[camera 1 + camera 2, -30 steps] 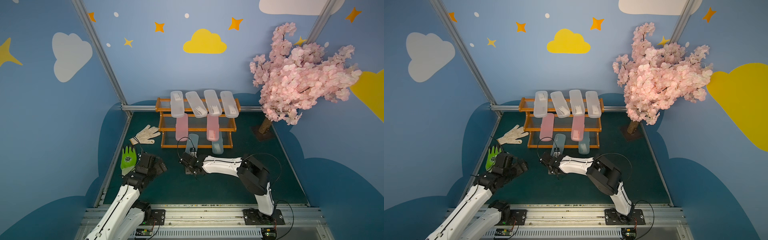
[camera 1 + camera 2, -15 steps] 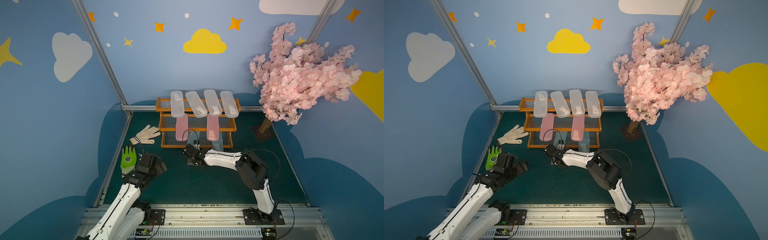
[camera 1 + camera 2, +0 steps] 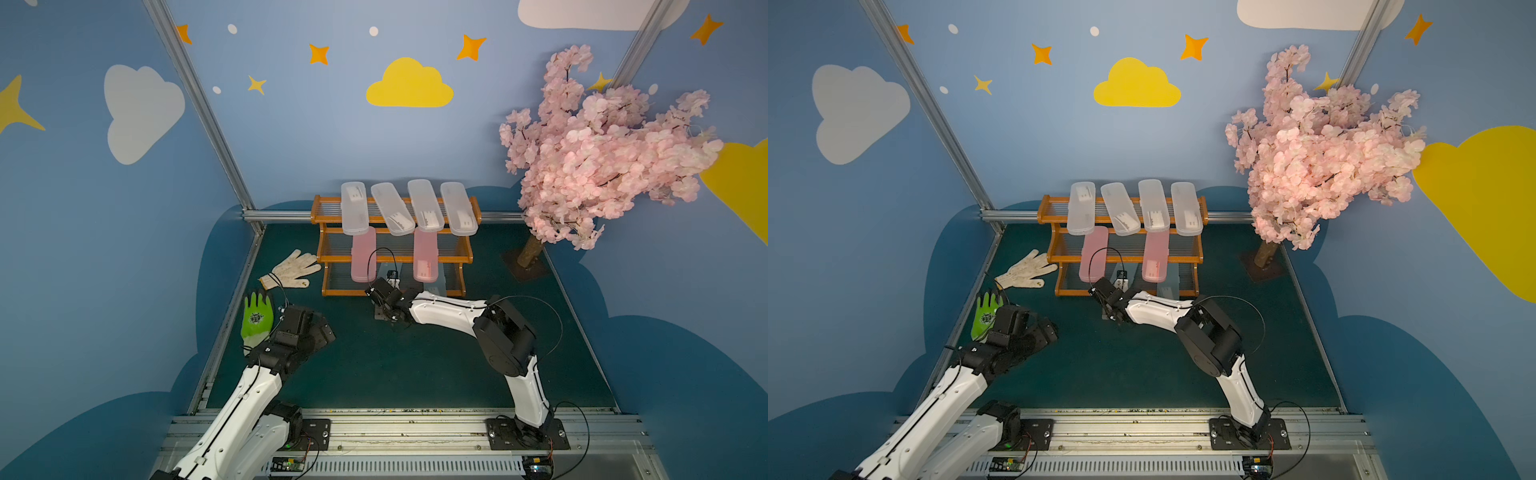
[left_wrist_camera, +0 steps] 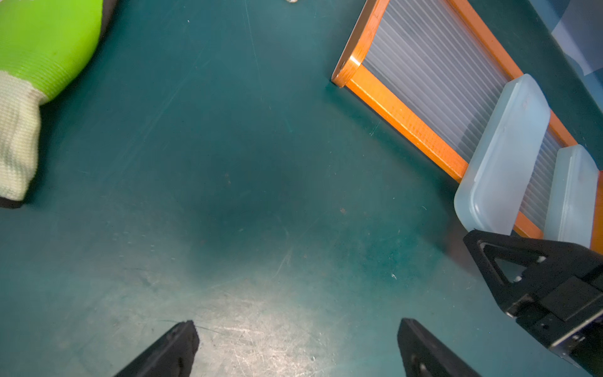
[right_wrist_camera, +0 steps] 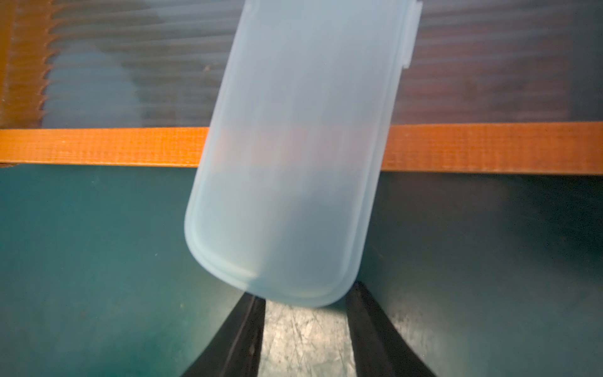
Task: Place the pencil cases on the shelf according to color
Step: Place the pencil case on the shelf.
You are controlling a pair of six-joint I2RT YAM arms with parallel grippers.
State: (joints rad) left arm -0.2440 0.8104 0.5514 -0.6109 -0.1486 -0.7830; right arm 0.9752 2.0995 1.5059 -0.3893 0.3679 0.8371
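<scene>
Orange-framed shelf [image 3: 453,259] in both top views holds clear cases [image 3: 424,205] above pink cases [image 3: 363,253]; the left wrist view shows the left gripper [image 4: 297,346] spread wide and empty; the right wrist view shows the right gripper [image 5: 303,302] at the end of a light blue pencil case [image 5: 293,163] lying across the bottom rail.

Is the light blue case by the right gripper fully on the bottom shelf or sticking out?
Sticking out: the light blue case crosses the shelf's front rail, rounded end over the mat.

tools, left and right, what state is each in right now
left tool: open, holding nothing.
right tool: partly open, tips at the overhanging end of the light blue pencil case; a grip on it cannot be told.
</scene>
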